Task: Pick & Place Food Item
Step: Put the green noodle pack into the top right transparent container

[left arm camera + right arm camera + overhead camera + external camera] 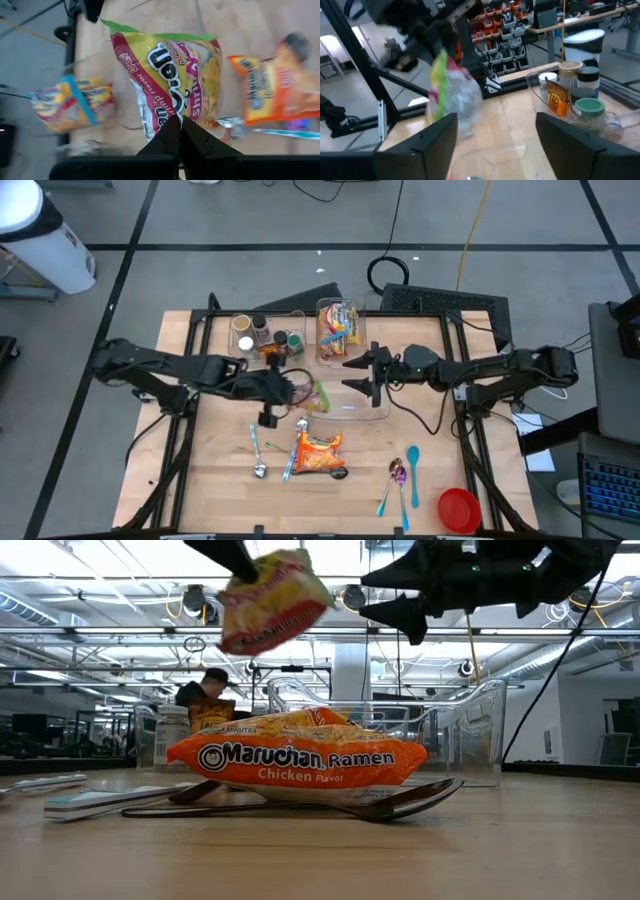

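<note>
The orange ramen packet [297, 764] lying on the bench reads "Maruchan Ramen" with "Chicken Flavor" beneath. The yellow packet [170, 82] held up in the air shows Maruchan-style lettering too, though only partly legible.

Overhead view looks straight down; table-level view looks across, close behind the orange ramen packet [300, 762], which both share.

ramen packs [318, 454] outside the bins: 2 | spoons [257, 453]: 6 | red bowl [458, 509]: 1 | clear bins [352, 412]: 3

Wooden table [220, 480] with ramen packet [318, 454], spoons [403, 472], red bowl [458, 508].
</note>
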Controlling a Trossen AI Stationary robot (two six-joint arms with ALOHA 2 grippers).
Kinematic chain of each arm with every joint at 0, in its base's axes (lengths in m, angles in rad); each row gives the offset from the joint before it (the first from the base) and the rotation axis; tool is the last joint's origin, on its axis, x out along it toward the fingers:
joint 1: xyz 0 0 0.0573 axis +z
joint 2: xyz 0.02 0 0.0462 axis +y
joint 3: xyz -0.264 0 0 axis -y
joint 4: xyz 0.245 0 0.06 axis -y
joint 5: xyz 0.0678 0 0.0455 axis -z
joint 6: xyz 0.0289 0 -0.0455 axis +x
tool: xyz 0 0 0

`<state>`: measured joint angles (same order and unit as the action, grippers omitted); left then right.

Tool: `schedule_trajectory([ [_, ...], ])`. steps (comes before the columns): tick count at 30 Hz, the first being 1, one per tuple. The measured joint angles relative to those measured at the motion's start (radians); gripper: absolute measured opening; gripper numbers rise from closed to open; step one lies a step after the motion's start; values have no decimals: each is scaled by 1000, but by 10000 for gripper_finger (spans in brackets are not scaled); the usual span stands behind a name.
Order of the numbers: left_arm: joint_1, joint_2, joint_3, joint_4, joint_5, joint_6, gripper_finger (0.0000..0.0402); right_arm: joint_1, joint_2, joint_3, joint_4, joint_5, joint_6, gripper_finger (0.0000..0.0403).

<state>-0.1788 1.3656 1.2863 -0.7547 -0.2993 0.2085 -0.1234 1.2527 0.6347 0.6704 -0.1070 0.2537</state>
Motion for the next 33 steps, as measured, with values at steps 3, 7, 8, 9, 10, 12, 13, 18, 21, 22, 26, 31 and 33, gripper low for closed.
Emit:
schedule_trajectory([
  [3, 18, 62, 32, 1, -42, 62, 3, 0, 35, 33, -2, -5, 15, 282],
  [7, 35, 128, 56, 0, -77, 110, 2, -1, 96, 93, -2, -81, 27, 298],
  [8, 40, 141, 63, 0, -77, 111, 2, -1, 113, 109, -2, -84, 27, 299],
  [9, 43, 150, 68, 5, -78, 112, 4, -1, 131, 124, -4, -81, 26, 298],
  [10, 45, 158, 70, 6, -78, 112, 4, -1, 145, 137, -16, -80, 24, 297],
  [12, 48, 173, 79, 6, -79, 123, 3, -2, 179, 165, -31, -79, 24, 294],
  [13, 48, 175, 79, 10, -80, 127, 2, -6, 196, 179, -30, -79, 24, 292],
  [18, 48, 173, 79, 23, -102, 128, 6, -7, 261, 226, -32, -84, 23, 289],
  [21, 48, 173, 79, 24, -105, 129, 4, -6, 282, 242, -34, -130, 23, 288],
  [22, 48, 173, 79, 25, -106, 130, 3, -6, 284, 244, -32, -132, 25, 286],
  [26, 48, 173, 79, 26, -105, 124, 7, -5, 283, 244, -33, -133, 41, 268],
  [31, 48, 173, 79, 26, -105, 119, 4, -6, 273, 244, -55, -134, 41, 207],
  [33, 48, 173, 79, 27, -105, 119, 9, -6, 273, 244, -70, -134, 41, 173],
])
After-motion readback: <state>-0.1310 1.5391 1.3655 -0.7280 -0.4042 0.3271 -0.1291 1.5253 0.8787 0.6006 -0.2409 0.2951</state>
